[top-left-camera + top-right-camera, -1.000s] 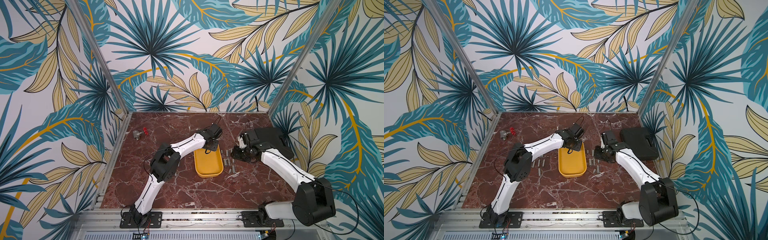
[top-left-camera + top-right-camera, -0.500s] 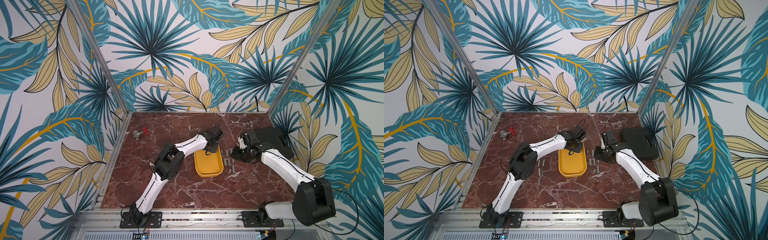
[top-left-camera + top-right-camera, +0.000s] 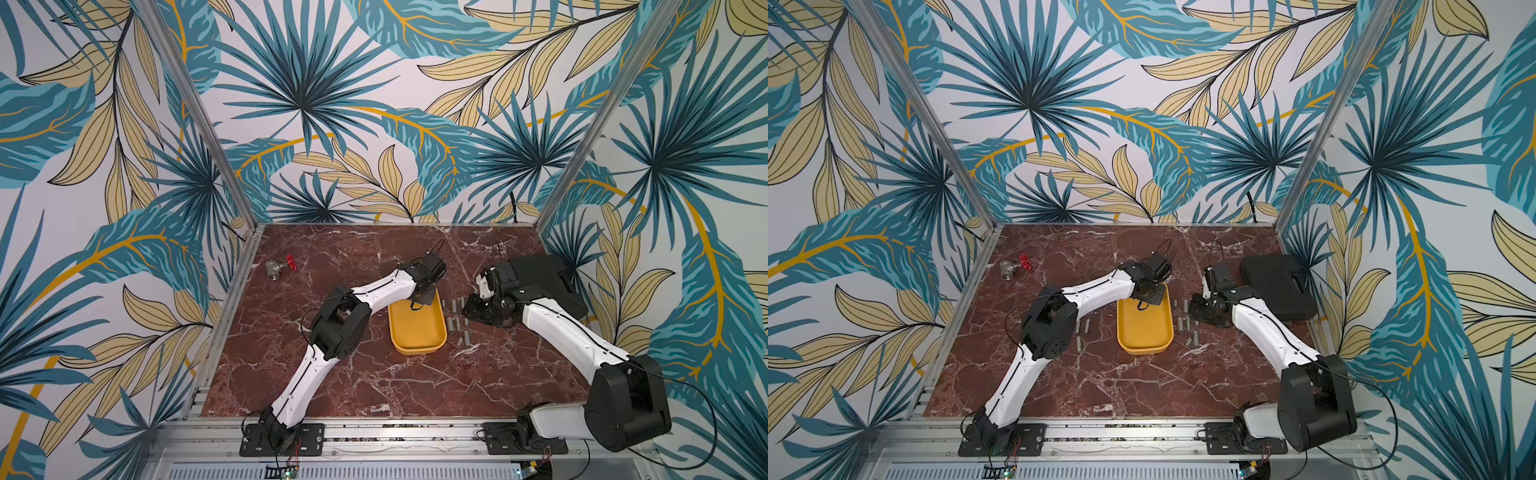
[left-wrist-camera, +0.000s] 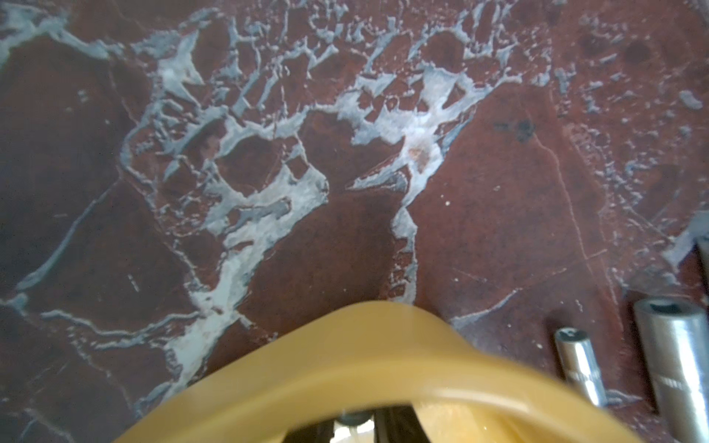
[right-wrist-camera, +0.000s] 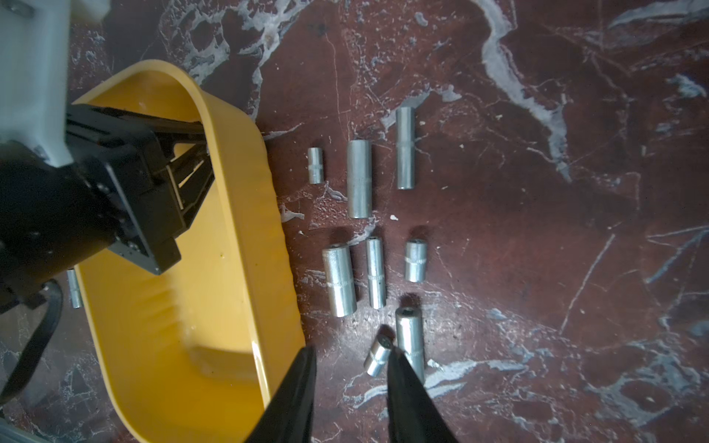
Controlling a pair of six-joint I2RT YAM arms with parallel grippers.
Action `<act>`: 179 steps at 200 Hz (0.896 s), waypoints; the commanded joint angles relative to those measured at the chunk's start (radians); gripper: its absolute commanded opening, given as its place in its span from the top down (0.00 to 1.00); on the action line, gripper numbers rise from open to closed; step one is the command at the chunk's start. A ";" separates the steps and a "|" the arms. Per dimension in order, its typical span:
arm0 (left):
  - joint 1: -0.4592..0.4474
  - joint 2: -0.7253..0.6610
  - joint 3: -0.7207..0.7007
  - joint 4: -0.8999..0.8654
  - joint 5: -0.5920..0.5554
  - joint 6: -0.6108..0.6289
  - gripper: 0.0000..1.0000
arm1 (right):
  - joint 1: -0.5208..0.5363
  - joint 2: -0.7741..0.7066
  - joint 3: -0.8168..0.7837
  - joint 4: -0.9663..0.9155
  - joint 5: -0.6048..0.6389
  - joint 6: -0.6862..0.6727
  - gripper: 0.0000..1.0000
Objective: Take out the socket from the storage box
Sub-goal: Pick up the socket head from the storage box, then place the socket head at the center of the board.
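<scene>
Left end effector (image 3: 417, 304) is down in the upper end of the storage box (image 3: 417, 337), mid-frame, fingers pinched together. Can't tell if a socket is between them. I'd lift straight up, clear the rim, then go sideways. My right end effector (image 5: 349, 351) is parted, empty, over the counter (image 5: 537, 230). Box: shallow glossy yellow tub, visible floor bare. Steel sockets (image 5: 339, 280) sit in rows just right of it.

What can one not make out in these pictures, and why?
1. Whether the left gripper holds a socket: right wrist view, the storage box wall hides its fingertips; left wrist view, blurred and cut off.
2. One socket beyond the box: right wrist view, half behind that wall.
3. Loose sockets: both top views, too small to size.
</scene>
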 commanded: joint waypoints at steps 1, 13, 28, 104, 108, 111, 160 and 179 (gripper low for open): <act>-0.004 0.028 0.016 -0.019 -0.003 0.003 0.87 | -0.004 -0.012 -0.020 -0.003 -0.007 0.003 0.67; -0.005 -0.015 -0.009 -0.001 -0.004 0.001 0.88 | -0.004 -0.014 -0.020 -0.005 -0.004 0.003 0.67; -0.005 -0.077 -0.049 0.024 -0.007 -0.007 0.88 | -0.004 -0.017 -0.020 -0.006 -0.003 0.003 0.67; 0.056 -0.610 -0.523 0.107 -0.078 -0.084 0.88 | -0.006 -0.001 -0.013 0.004 -0.026 0.008 0.67; 0.066 -0.640 -0.561 0.104 -0.078 -0.097 0.88 | -0.006 0.002 -0.013 0.006 -0.027 0.008 0.67; 0.075 -0.662 -0.590 0.103 -0.080 -0.106 0.88 | -0.006 0.004 -0.013 0.008 -0.029 0.009 0.67; 0.183 -0.968 -1.001 0.077 -0.099 -0.237 0.87 | -0.006 0.039 -0.014 0.041 -0.065 0.020 0.67; 0.207 -1.038 -1.116 0.083 -0.085 -0.275 0.87 | -0.006 0.048 -0.010 0.046 -0.073 0.020 0.67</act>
